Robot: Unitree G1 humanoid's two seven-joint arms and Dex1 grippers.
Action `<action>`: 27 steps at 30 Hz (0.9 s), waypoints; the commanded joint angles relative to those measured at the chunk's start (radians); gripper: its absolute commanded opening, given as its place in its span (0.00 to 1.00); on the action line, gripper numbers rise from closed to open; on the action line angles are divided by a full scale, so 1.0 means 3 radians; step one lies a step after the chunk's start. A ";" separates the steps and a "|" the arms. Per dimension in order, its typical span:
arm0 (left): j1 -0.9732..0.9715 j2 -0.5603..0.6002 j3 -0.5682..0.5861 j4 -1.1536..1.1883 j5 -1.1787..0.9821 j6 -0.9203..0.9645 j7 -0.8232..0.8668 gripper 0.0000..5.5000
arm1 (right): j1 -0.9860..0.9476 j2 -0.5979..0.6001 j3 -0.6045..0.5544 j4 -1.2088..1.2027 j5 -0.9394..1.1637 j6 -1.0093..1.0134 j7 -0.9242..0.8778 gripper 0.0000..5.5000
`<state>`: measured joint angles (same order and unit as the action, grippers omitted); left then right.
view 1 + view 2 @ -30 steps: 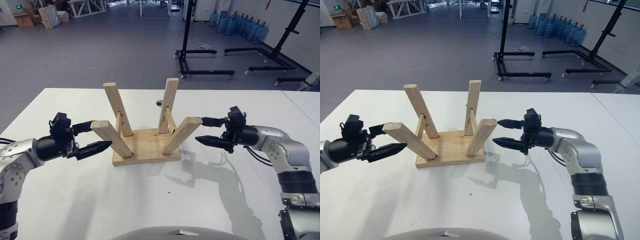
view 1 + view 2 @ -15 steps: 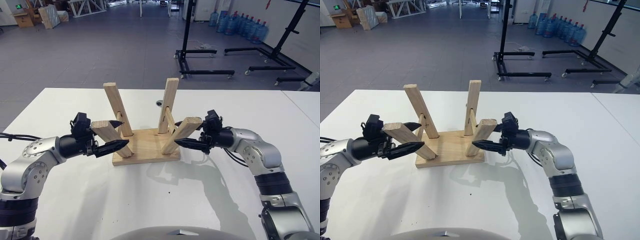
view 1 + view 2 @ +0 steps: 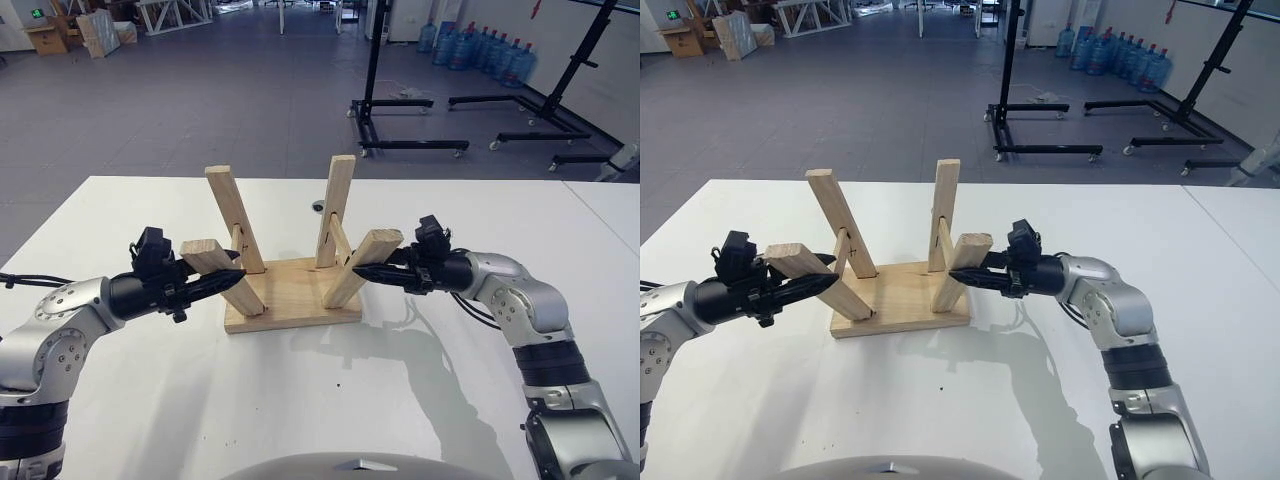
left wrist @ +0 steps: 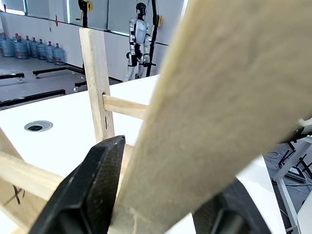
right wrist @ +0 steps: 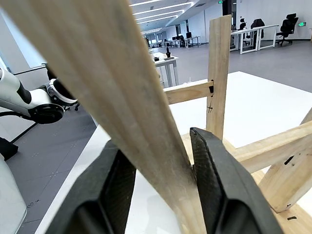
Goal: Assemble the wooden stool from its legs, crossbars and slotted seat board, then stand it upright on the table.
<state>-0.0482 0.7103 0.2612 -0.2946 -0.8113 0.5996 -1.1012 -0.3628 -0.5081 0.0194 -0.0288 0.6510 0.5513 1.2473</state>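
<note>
The wooden stool (image 3: 292,285) sits upside down near the middle of the white counter (image 3: 420,400). Its seat board (image 3: 295,308) lies flat on the surface and four legs point upward, splaying outward. The two far legs (image 3: 236,215) stand taller in the head views; the near left leg (image 3: 222,272) and near right leg (image 3: 366,262) lean toward the robot's arms. Short crossbars (image 4: 124,106) link each near leg to the far leg behind it. From the head they are mostly hidden behind the legs, and only slivers show.

The left pincer (image 3: 236,268) is clamped on the near left leg, one finger on either side of it. From its wrist, the black fingers (image 4: 92,195) press the wood, which blocks most of the picture. The right pincer (image 3: 360,268) is clamped on the near right leg in the same way, its fingers (image 5: 214,185) pressed against both faces. Part of each pincer is covered by the leg it holds. Whether the legs sit fully in the board's slots cannot be made out.
</note>
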 commanded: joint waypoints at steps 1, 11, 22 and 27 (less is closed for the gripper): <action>-0.0052 0.0058 -0.0052 -0.0113 -0.0161 0.0198 0.0020 0.31 | -0.0063 0.0033 -0.0133 -0.0159 0.0285 0.0260 -0.0110 0.28; -0.1254 -0.0195 -0.0091 0.0747 -0.1022 0.1658 0.1305 0.22 | -0.0627 0.0325 -0.0931 0.0072 0.1516 0.2030 -0.1910 0.24; -0.2015 -0.0744 -0.0244 0.2274 -0.0630 0.1873 0.1958 0.22 | -0.1185 0.0779 -0.1315 0.1242 0.1432 0.2219 -0.3053 0.25; -0.2109 -0.0865 -0.0220 0.2640 -0.0449 0.1897 0.1920 0.40 | -0.1234 0.0859 -0.1557 0.1746 0.1447 0.2154 -0.3085 0.44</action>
<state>-0.6767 0.4610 0.1993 0.4471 -0.9980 1.1516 -0.5521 -0.6982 -0.2555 -0.4191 0.4580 1.0814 1.2091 0.3312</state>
